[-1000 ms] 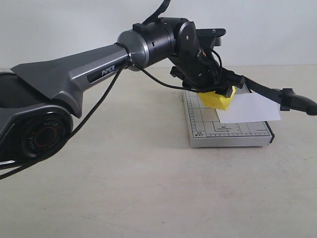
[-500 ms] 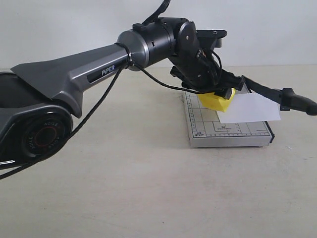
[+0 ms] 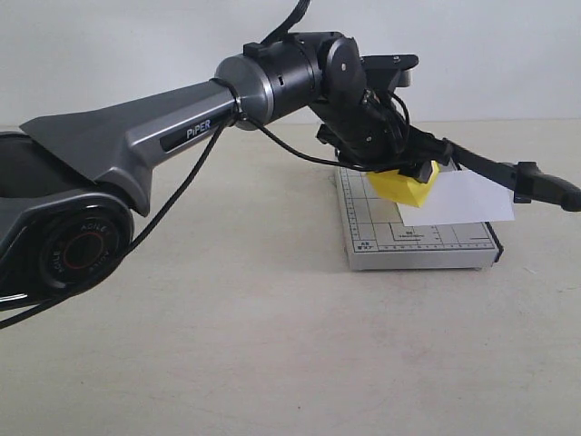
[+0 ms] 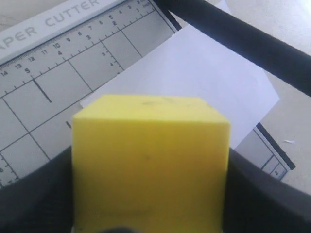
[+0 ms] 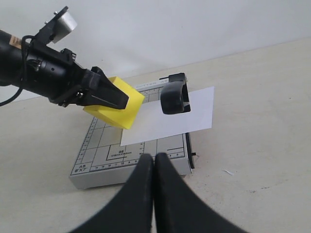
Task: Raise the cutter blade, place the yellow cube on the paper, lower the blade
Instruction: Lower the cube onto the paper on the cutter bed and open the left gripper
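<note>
My left gripper (image 3: 406,173) is shut on the yellow cube (image 3: 407,187), holding it tilted just above the grey cutter base (image 3: 418,243) at the near-left corner of the white paper (image 3: 461,200). In the left wrist view the cube (image 4: 150,160) fills the space between both dark fingers (image 4: 265,194), with the paper (image 4: 194,73) beyond it. The cutter blade (image 3: 508,173) stands raised, slanting out to the right, its handle (image 5: 175,97) hanging over the paper (image 5: 180,119). My right gripper (image 5: 154,160) is shut and empty, in front of the base (image 5: 97,167).
The cutter sits on a beige tabletop (image 3: 272,345) in front of a white wall. The left arm's grey body (image 3: 136,145) stretches across the left half of the exterior view. The right arm does not show there.
The left gripper has carried the yellow cube a little to the right, toward the paper. The blade and the paper have not moved.
</note>
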Controlling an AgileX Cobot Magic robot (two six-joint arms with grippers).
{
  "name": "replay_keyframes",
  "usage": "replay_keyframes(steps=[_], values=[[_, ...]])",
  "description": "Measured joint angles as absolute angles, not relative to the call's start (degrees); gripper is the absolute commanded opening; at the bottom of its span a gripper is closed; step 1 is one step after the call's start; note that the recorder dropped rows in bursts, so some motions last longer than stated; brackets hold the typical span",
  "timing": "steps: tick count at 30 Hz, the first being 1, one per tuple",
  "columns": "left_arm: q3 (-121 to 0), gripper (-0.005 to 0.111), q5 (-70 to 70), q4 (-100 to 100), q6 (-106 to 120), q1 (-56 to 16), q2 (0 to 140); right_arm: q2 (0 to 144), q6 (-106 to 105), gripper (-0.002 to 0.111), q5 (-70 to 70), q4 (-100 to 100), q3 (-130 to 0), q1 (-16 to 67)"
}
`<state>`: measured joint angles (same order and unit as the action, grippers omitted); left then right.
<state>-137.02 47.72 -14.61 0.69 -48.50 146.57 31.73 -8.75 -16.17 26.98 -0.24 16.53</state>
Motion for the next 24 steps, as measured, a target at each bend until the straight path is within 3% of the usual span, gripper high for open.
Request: replay_keyframes(steps=[24], values=[[-137.0,0.004,44.6,-16.8,2.3,-49.5,147.9,31.7,-8.7,0.001,-16.2,27.0,-0.2,16.5]])
